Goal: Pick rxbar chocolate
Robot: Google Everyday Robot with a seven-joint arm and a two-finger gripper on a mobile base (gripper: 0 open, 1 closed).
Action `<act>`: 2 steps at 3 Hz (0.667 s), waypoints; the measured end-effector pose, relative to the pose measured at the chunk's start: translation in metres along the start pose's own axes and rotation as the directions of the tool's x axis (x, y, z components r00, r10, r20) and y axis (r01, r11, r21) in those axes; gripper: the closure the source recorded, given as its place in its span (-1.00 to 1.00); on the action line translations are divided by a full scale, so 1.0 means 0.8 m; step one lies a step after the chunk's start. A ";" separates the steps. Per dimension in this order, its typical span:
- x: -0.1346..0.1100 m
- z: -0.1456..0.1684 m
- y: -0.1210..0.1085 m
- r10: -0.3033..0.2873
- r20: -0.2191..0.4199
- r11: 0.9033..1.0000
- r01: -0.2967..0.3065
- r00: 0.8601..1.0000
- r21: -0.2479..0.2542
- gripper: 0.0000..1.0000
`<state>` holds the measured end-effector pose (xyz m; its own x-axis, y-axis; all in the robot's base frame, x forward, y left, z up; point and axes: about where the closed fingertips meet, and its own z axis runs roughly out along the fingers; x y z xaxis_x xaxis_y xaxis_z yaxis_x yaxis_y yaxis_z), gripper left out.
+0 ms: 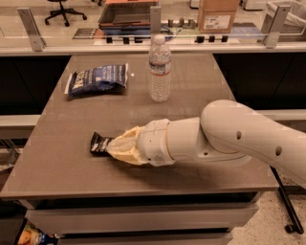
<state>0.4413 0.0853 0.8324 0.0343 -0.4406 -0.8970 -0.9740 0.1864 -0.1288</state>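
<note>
The rxbar chocolate (99, 143), a flat black-wrapped bar, lies on the brown table (191, 76) near its front left. Only the bar's left end shows; the rest is under my gripper. My gripper (114, 146), with cream-coloured fingers, reaches in from the right on the white arm (224, 136) and is shut on the bar's right part, low on the table top.
A crinkled blue-and-white snack bag (97, 78) lies at the table's back left. A clear water bottle (159, 68) stands upright at the back middle. Behind the table is a glass-topped counter with a cardboard box (218, 14).
</note>
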 end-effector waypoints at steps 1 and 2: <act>-0.019 -0.009 -0.003 -0.027 0.036 1.000 0.028 0.999 -0.012 1.00; -0.052 -0.036 -0.014 -0.084 0.067 0.996 0.084 0.994 0.006 1.00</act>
<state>0.4444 0.0762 0.8830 0.1310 -0.3945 -0.9095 -0.9663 0.1543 -0.2061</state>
